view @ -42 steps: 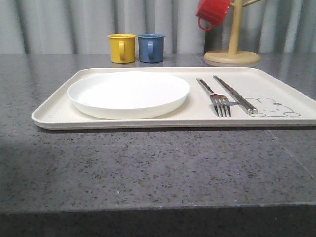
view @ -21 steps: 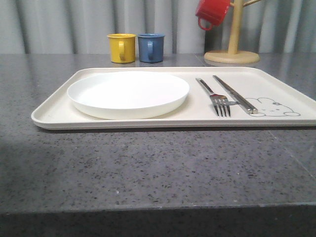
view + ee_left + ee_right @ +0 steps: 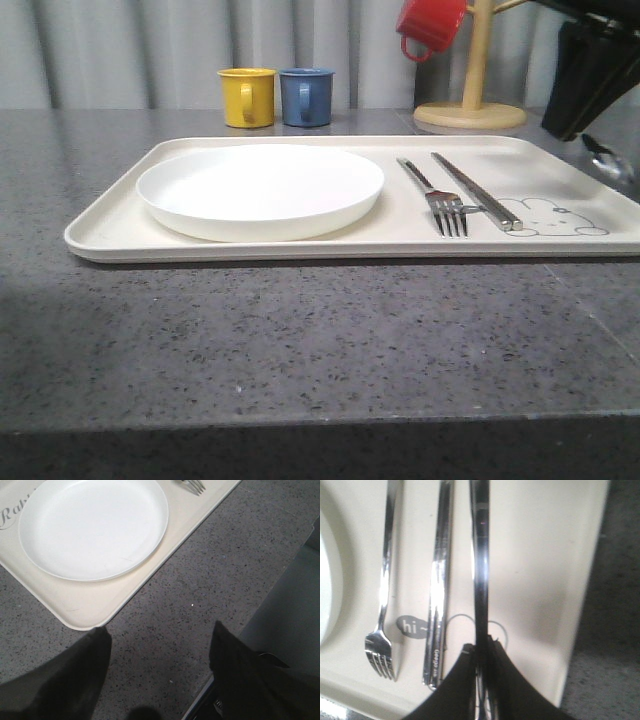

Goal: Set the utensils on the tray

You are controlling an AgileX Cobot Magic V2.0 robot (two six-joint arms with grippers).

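Note:
The cream tray (image 3: pixel 110 235) lies across the grey table. A silver fork (image 3: pixel 440 200) and a knife (image 3: pixel 475 190) rest side by side on it, to the right of the white plate (image 3: pixel 260 190). My right gripper (image 3: pixel 481 647) is shut on the long handle of a spoon (image 3: pixel 481 570), held over the tray (image 3: pixel 540 580) just beside the knife (image 3: pixel 439 590) and fork (image 3: pixel 382 605). In the front view the right gripper (image 3: pixel 585 90) hangs at the far right, the spoon (image 3: pixel 608 160) below it. My left gripper (image 3: pixel 157 645) is open over bare table near the tray's corner (image 3: pixel 90 605).
A yellow mug (image 3: pixel 247 97) and a blue mug (image 3: pixel 306 96) stand behind the tray. A wooden mug tree (image 3: pixel 472 100) with a red mug (image 3: pixel 432 26) stands at the back right. The table's front edge runs close to the camera.
My right arm has come into the front view at the upper right, carrying the spoon over the tray's right end. Fork, knife and plate have not moved.

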